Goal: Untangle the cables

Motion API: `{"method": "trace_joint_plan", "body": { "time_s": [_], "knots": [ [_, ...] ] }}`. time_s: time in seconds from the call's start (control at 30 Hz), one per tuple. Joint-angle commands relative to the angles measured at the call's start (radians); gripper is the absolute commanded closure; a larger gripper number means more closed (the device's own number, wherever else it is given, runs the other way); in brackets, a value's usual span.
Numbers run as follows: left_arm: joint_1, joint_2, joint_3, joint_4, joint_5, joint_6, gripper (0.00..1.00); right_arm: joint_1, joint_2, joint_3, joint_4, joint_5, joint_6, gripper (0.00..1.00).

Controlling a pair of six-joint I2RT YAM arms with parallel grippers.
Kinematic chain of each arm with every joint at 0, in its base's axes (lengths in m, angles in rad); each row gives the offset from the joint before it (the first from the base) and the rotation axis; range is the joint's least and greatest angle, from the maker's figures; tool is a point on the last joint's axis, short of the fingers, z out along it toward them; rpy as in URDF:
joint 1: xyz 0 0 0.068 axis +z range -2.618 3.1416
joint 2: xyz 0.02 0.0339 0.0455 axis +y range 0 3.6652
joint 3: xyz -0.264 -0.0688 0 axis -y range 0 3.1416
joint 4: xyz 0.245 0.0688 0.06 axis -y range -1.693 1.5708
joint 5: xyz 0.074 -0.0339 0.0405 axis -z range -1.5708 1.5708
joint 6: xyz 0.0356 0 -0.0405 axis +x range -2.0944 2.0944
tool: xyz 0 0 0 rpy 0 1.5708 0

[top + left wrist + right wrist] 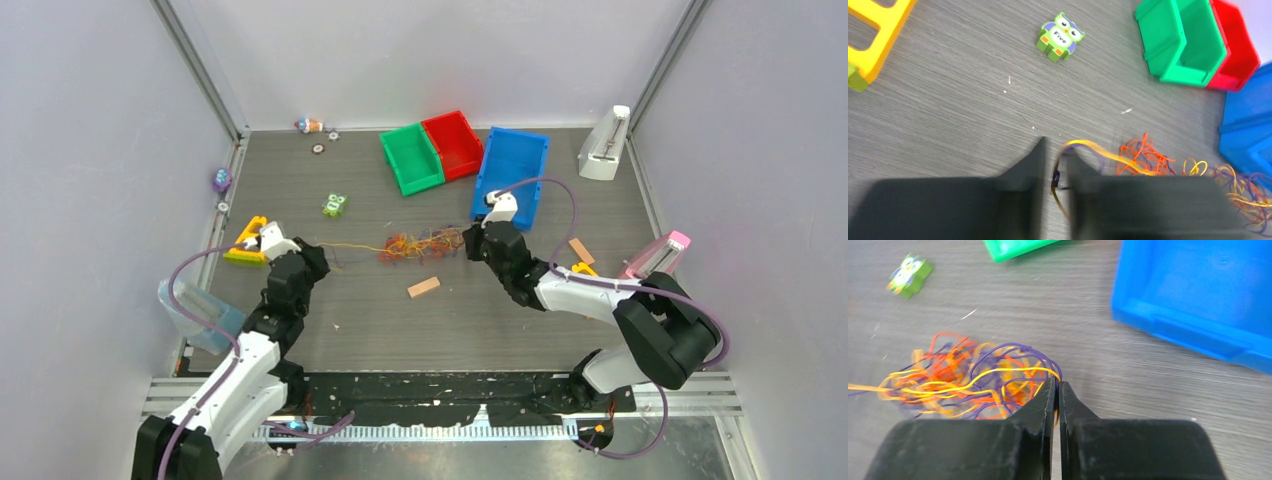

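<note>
1 tangle of cables (420,243) lies mid-table in 3 colours: yellow, orange-red and purple. I can't count the separate strands. Its long axis runs left to right between the 2 grippers, with 1 yellow strand drawn out straight toward the left gripper (1054,152). That gripper's jaws are nearly together, loosely around a yellow-and-purple strand whose end is hidden behind the blurred fingers. The right gripper (1058,385) has its jaws pressed almost closed on loops at the tangle's right edge. Behind the tangle stand 3 bins: a green bin (400,170), a red bin (463,165) and a blue bin (515,165). 1 owl block (334,205) and 1 tan block (423,287) lie nearby.
</note>
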Motion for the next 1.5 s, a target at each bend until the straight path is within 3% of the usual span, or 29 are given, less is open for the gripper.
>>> {"method": "trace_joint_plan", "body": {
  "time_s": [0.0,0.03,0.07,0.13,0.4,0.53,0.67,0.73,0.8,0.83,0.87,0.93,1.03,1.13,1.23,1.47],
  "knots": [
    [0.010,0.029,0.001,0.149,0.188,0.129,0.47,-0.008,-0.008,-0.024,0.188,-0.247,-0.090,0.95],
    [0.008,0.055,0.016,0.172,0.317,0.157,0.30,-0.009,0.001,-0.023,0.219,-0.305,-0.092,0.95],
    [-0.001,0.081,0.029,0.190,0.370,0.175,0.22,-0.009,0.006,-0.021,0.227,-0.331,-0.097,0.94],
    [-0.036,0.138,0.049,0.222,0.419,0.204,0.15,-0.009,0.023,-0.018,0.249,-0.408,-0.101,0.94],
    [-0.138,0.346,0.153,0.313,0.669,0.267,0.12,-0.009,0.050,-0.007,0.308,-0.555,-0.102,0.90],
    [-0.144,0.392,0.166,0.341,0.722,0.259,0.11,-0.010,0.045,-0.013,0.324,-0.578,-0.101,0.87],
    [-0.145,0.407,0.172,0.354,0.758,0.262,0.12,-0.009,0.040,-0.018,0.325,-0.566,-0.097,0.92],
    [-0.146,0.420,0.181,0.345,0.758,0.261,0.13,-0.010,0.043,-0.017,0.324,-0.565,-0.097,0.85],
    [-0.146,0.430,0.190,0.328,0.747,0.259,0.13,-0.010,0.045,-0.015,0.320,-0.557,-0.094,0.65],
    [-0.146,0.435,0.198,0.311,0.740,0.258,0.14,-0.009,0.044,-0.015,0.316,-0.548,-0.091,0.49],
    [-0.145,0.439,0.203,0.302,0.736,0.258,0.14,-0.009,0.041,-0.016,0.303,-0.518,-0.089,0.41],
    [-0.146,0.447,0.209,0.291,0.734,0.255,0.14,-0.010,0.028,-0.026,0.294,-0.463,-0.080,0.36],
    [-0.160,0.470,0.241,0.237,0.698,0.266,0.16,-0.010,-0.006,-0.049,0.267,-0.372,-0.080,0.34],
    [-0.196,0.507,0.330,0.058,0.608,0.310,0.17,-0.010,-0.034,-0.050,0.204,-0.189,-0.055,0.34],
    [-0.242,0.516,0.346,0.047,0.589,0.337,0.17,-0.017,-0.053,-0.047,0.114,0.002,-0.012,0.37],
    [-0.308,0.563,0.395,0.011,0.585,0.402,0.17,-0.032,-0.111,-0.101,0.119,0.116,0.034,0.39]
  ]
}}
